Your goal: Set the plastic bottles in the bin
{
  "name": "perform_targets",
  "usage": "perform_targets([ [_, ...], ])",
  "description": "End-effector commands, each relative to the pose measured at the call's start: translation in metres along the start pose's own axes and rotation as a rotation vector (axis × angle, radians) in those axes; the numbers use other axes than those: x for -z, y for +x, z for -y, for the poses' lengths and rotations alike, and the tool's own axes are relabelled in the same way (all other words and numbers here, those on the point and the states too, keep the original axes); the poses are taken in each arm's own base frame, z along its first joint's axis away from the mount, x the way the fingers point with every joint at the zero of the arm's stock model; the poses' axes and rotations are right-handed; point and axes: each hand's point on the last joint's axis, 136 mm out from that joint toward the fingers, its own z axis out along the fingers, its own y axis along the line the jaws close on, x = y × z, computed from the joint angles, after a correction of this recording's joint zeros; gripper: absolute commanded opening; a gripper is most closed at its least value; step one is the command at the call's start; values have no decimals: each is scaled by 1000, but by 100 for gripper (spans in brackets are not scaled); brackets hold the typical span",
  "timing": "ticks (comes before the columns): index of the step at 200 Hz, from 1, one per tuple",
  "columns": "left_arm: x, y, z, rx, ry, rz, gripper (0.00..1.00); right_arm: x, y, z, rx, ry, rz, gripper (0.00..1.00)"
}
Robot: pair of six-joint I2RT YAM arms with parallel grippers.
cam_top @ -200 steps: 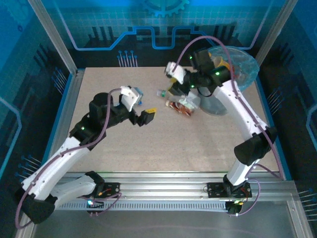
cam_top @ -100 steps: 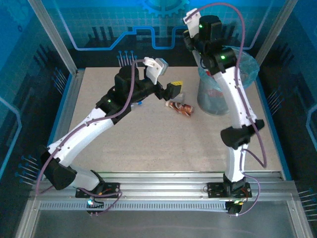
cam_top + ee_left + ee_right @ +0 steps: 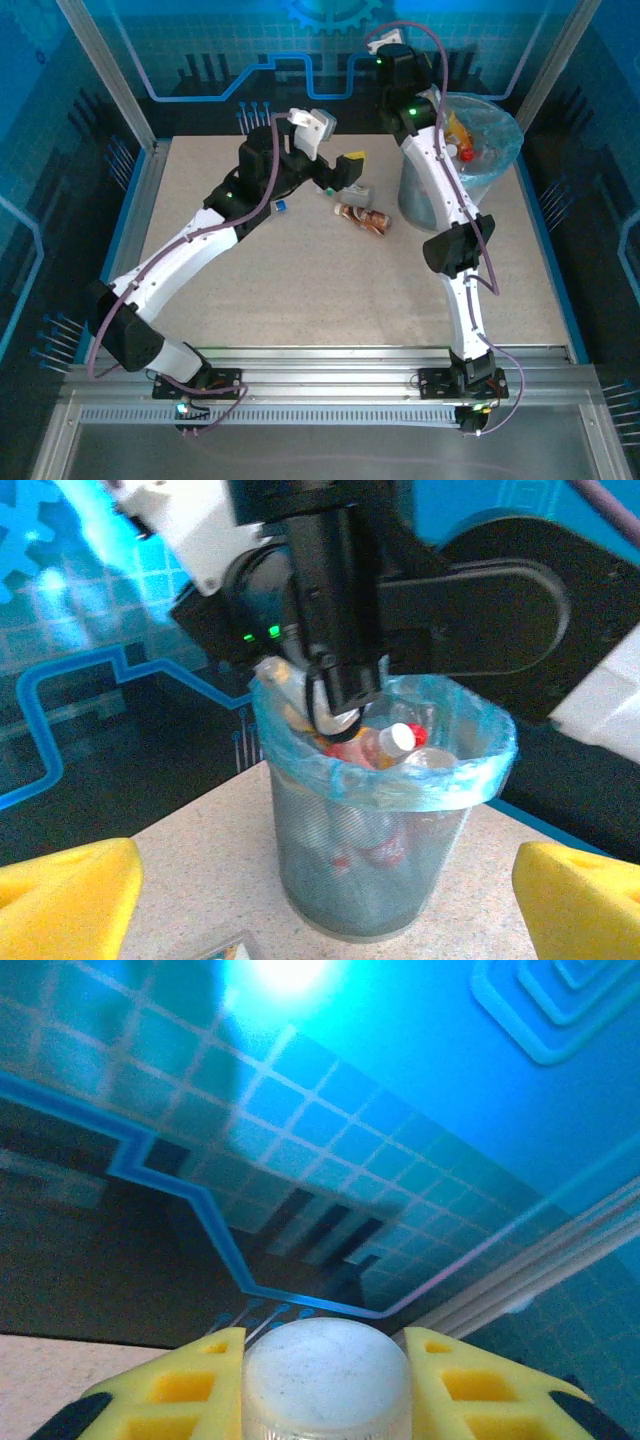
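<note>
Speckled beige tabletop [image 3: 300, 290], blue-lit walls behind. Bin [image 3: 497, 152] w/ blue liner stands at far right of tabletop, and several bottles [image 3: 385, 745] are piled inside, nearly to the rim. One brown-label bottle [image 3: 364, 217] lies on its side on the tabletop, just left of bin. Right gripper [image 3: 325, 1358] is clamped on a white-capped bottle [image 3: 325, 1385], yellow pads on either side of the cap; its arm reaches over bin's left rim. Left gripper [image 3: 350, 172] is spread wide w/ nothing btwn its fingers [image 3: 70, 895], hovering near the brown-label bottle and facing bin.
</note>
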Motion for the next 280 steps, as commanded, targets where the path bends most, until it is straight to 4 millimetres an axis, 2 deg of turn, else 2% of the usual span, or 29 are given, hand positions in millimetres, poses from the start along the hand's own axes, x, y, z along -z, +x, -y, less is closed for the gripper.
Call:
perform_targets([
  [1, -1, -13, -8, 25, -14, 36, 96, -10, 1, 38, -95, 120, -2, 7],
  [38, -2, -5, -16, 42, -33, 11, 96, -21, 20, 47, -95, 123, -38, 8],
  [63, -3, 1, -19, 53, -44, -3, 96, -19, 28, 48, -133, 90, -53, 9],
  [97, -1, 3, -22, 79, -59, 5, 96, -12, 41, 40, -183, -12, -67, 11],
  [121, 3, 5, -22, 93, -66, 15, 95, -4, 48, 25, -201, -116, -51, 11],
  [147, 7, 8, -23, 91, -77, 14, 95, 18, 35, 17, -253, -236, 46, 8],
  [170, 11, 9, -24, 83, -86, 19, 95, 41, 14, 20, -274, -255, 155, 7],
  [205, 18, 5, -24, 76, -90, 35, 95, 67, -16, 39, -266, -136, 271, 4],
  [243, 27, 2, -22, 63, -93, 45, 95, 77, -37, 60, -223, 48, 330, 3],
  [259, 30, 2, -22, 63, -96, 48, 95, 79, -47, 64, -191, 104, 361, 3],
  [280, 33, 2, -22, 66, -101, 50, 95, 69, -52, 58, -102, 154, 338, 3],
])
